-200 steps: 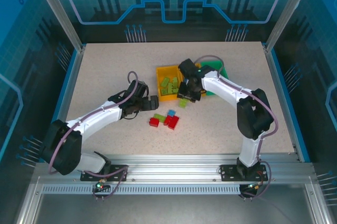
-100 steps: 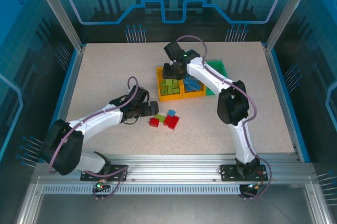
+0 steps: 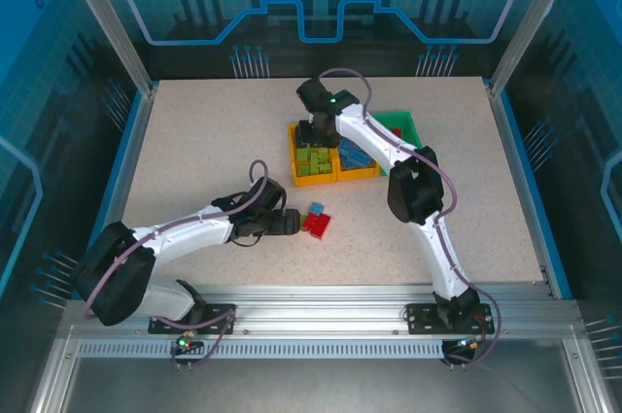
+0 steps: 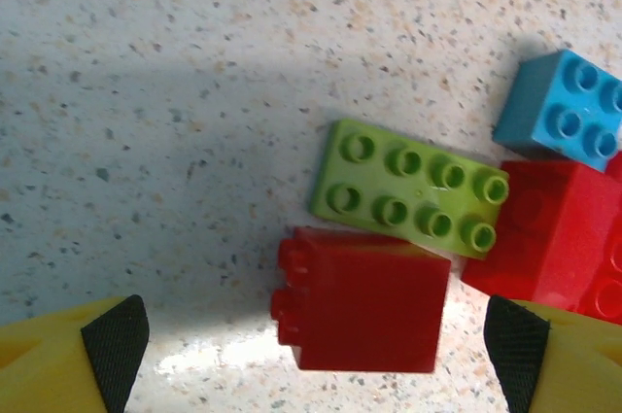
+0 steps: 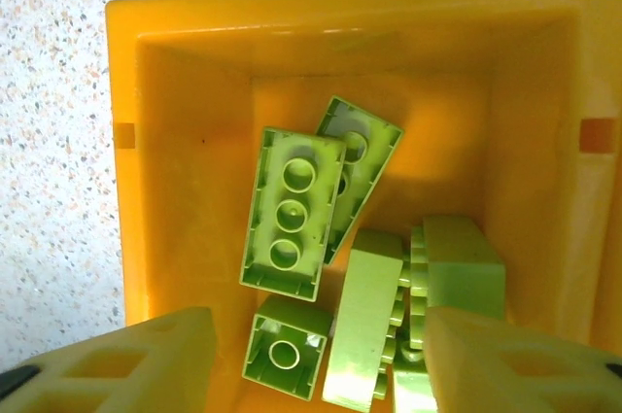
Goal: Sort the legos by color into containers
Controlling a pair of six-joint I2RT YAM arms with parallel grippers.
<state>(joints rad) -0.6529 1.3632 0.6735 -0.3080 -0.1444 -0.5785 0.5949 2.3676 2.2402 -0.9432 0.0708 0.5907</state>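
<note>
your right claw [image 5: 311,360] hangs over the left yellow bin [image 5: 131,189], spread wide, holding nothing. lime bricks [image 5: 292,209] lie inside it. next bin [image 3: 358,175] right of it has blue ones, green bin [image 3: 410,127] beyond. in front of that yellow bin your left claw [image 4: 311,345] is wide open around a red brick [image 4: 364,301], not gripping. lime brick [image 4: 408,189] just beside it.

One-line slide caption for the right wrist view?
Open right gripper poised over the orange-yellow bin of lime green legos.
</note>
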